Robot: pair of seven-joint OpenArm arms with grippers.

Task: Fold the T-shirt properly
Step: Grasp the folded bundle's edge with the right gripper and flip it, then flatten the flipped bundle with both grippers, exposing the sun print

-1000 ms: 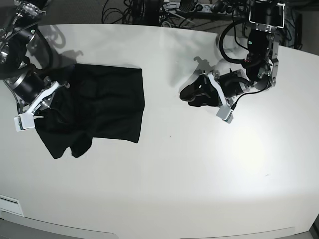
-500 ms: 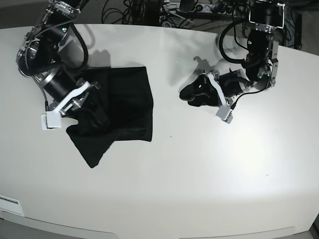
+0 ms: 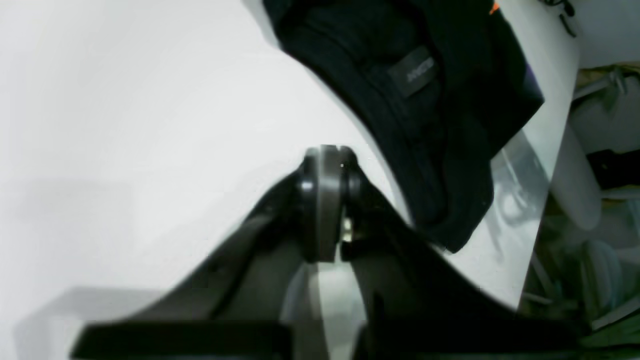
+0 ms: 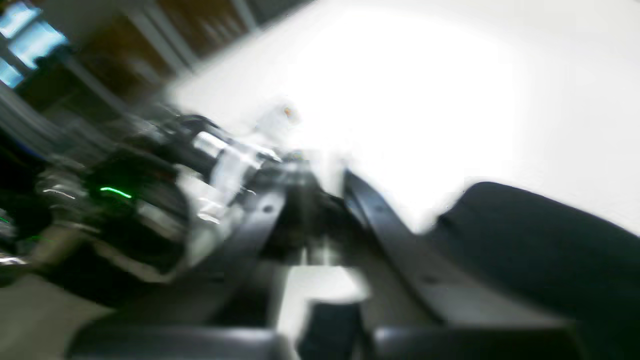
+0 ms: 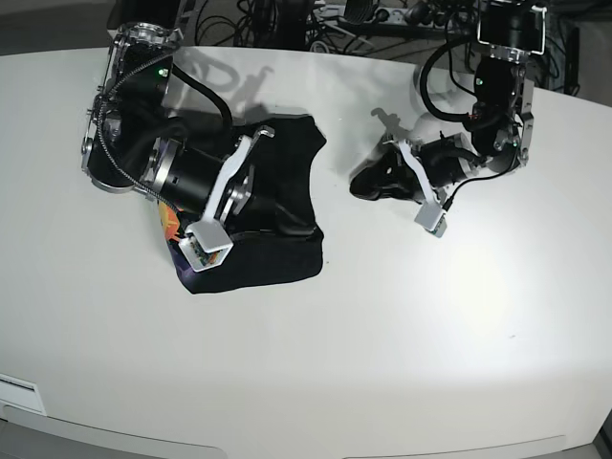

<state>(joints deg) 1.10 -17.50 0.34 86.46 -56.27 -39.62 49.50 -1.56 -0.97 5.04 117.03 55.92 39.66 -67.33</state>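
- White, smooth and bare for the most part, the wide curved surface [image 5: 402, 363] carries everything; dark cables and equipment crowd the floor beyond its far edge.
- The large black soft cloth T-shirt [image 5: 277, 206] lies bunched in a rough heap on the base view's left half, its long axis running from the far side toward the near edge, with an orange and purple printed patch peeping out at its left border.
- The right claw [image 5: 206, 244] is over the heap's right side, pressed together; whether it pinches any cloth cannot be told, as its own view is blurred.
- The left claw [image 5: 432, 215], fingers pressed together on nothing, hangs above bare surface well apart from the shirt, which lies toward the base view's left of it. The right arm is by far the nearer.
- A small dark woven label [image 3: 412, 75] sits inside the collar in the left wrist view; its pale lettering is too blurred to read.
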